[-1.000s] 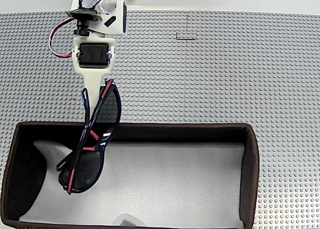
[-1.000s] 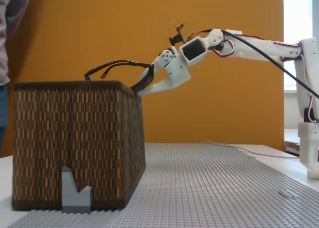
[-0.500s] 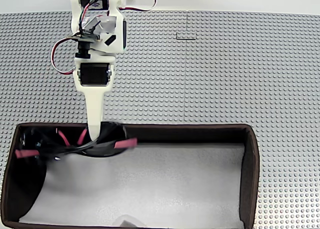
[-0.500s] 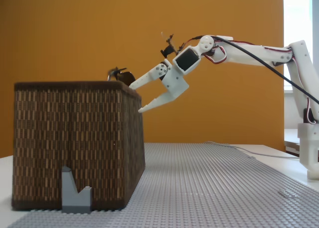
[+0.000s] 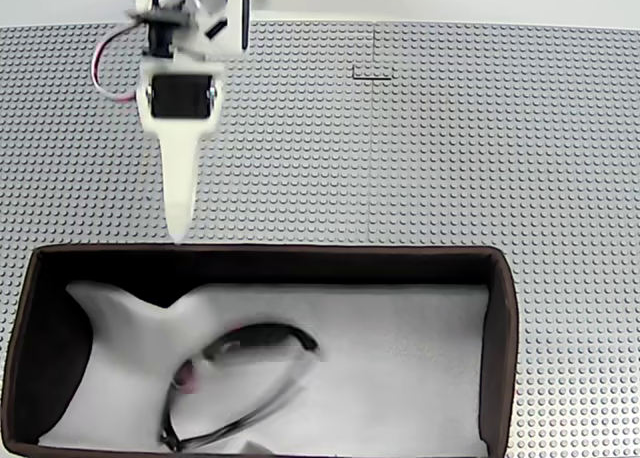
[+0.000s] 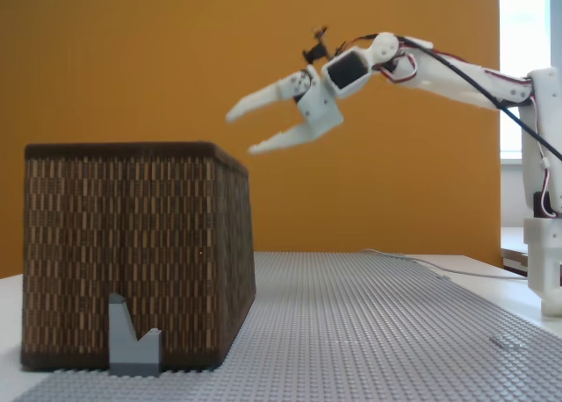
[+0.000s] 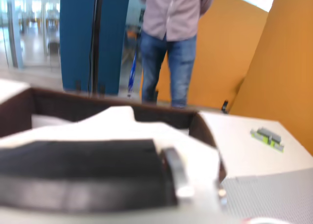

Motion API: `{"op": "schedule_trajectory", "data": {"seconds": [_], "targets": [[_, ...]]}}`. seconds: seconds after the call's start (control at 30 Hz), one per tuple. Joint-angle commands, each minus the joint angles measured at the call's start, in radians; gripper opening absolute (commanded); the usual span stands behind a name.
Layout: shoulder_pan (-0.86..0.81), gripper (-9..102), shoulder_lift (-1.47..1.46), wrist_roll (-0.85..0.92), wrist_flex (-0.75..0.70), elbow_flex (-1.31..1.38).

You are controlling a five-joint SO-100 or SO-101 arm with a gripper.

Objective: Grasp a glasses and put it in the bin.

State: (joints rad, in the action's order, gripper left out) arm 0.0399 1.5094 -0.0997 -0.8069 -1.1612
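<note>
Glasses (image 5: 238,383) are inside the bin (image 5: 503,328).
They are still moving over its white lining, lower left of frame; the gripper (image 6: 240,130) hangs above, jaws apart, empty.

No readable text, labels, brands or numbers in any view: nothing legible on the arm, box, studded mat or orange wall. Wrist view is too blurred to tell.

The slim black-framed sunglasses with dark lenses and a small pink-red accent (image 5: 238,382) are blurred in motion over the white foam lining, toward the lower left in a fixed view, inside the large rectangular dark brown fabric-walled bin (image 5: 503,338).
</note>
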Motion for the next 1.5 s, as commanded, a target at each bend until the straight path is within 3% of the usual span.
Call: {"op": "schedule_trajectory", "data": {"seconds": [0.0,0.23,0.43,0.63,1.07,1.47], "targets": [[-0.002,27,0.112,0.014,0.081,0.017],[-0.040,26,0.296,0.028,0.161,-0.054],[0.018,26,0.739,0.032,-0.060,-0.443],[0.077,26,0.968,0.032,-0.072,-0.713],[0.020,25,1.166,0.077,-0.127,-0.957],[0.031,25,1.238,0.078,-0.140,-1.002]]}}
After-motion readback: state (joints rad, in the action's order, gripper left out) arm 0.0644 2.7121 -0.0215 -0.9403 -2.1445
